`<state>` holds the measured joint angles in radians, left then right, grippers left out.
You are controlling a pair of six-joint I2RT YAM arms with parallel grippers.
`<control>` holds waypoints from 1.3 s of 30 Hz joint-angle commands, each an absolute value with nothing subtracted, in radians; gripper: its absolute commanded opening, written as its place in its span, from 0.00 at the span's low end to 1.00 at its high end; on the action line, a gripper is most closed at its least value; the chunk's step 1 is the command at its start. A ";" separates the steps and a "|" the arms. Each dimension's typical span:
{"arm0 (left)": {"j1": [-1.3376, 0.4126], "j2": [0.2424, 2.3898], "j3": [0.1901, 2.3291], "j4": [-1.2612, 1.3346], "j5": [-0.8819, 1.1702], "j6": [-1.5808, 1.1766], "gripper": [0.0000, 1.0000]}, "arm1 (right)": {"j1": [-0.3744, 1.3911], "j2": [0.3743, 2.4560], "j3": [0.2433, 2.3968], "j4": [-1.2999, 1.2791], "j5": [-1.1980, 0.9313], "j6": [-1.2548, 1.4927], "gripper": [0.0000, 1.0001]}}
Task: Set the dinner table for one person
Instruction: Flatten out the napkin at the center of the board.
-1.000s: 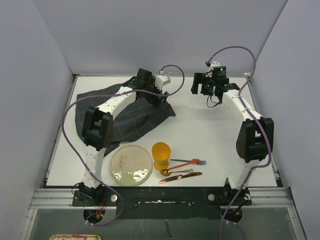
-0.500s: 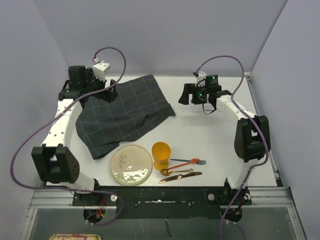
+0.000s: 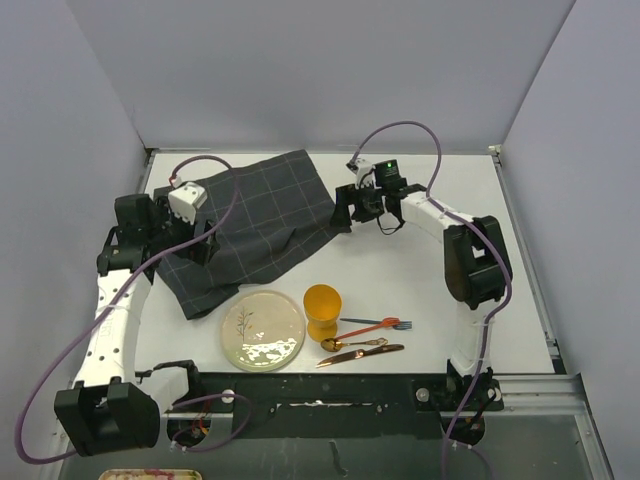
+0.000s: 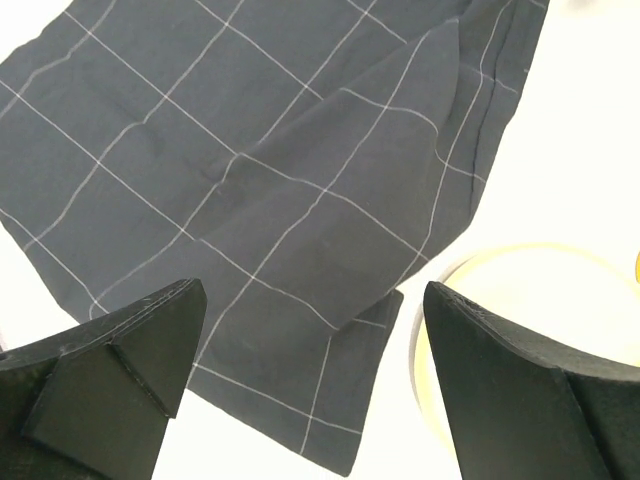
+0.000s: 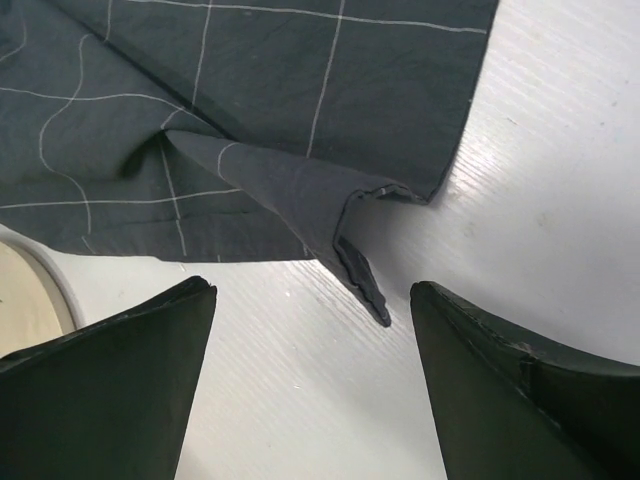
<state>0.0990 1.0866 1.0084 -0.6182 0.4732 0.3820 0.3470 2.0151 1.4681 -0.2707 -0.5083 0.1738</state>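
Note:
The white dinner table (image 3: 440, 270) carries a dark grey checked cloth (image 3: 255, 220), spread at the back left with a rumpled near edge. My left gripper (image 3: 200, 250) hovers open over the cloth's (image 4: 280, 170) near-left corner, nothing between its fingers (image 4: 110, 370). My right gripper (image 3: 348, 212) stands open just off the cloth's right corner. In the right wrist view that folded corner (image 5: 360, 270) points into the gap ahead of the gripper (image 5: 315, 385), untouched. A cream plate (image 3: 262, 329), an orange cup (image 3: 322, 310), a fork (image 3: 378, 325), a spoon (image 3: 352, 343) and a knife (image 3: 360, 354) lie near the front.
The plate's rim (image 4: 530, 265) shows right of the cloth's corner in the left wrist view, and its edge (image 5: 30, 290) shows at the left of the right wrist view. Grey walls enclose the table on three sides. A metal rail (image 3: 320, 385) runs along the front.
The left arm swung from the back left up to the cloth's near-left corner. The right gripper moved left to the cloth's right corner, its jaws narrowing slightly. The cloth now lies uncovered.

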 commanded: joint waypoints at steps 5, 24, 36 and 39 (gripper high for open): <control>0.110 1.037 0.965 -0.600 0.496 0.393 0.91 | 0.350 2.000 1.495 -0.264 -0.464 0.106 0.78; 0.110 1.050 0.887 -0.583 0.479 0.428 0.91 | 0.377 2.086 1.493 -0.253 -0.524 0.131 0.60; 0.111 1.051 0.858 -0.573 0.484 0.444 0.91 | 0.402 2.129 1.604 -0.290 -0.525 0.118 0.09; 0.111 1.056 0.849 -0.567 0.494 0.441 0.91 | 0.405 2.141 1.671 -0.336 -0.520 0.120 0.00</control>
<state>0.1059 1.0603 0.8524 -0.6235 0.4717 0.4309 0.3946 2.1414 1.5597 -0.3225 -0.5091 0.1287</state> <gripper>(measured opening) 0.912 0.040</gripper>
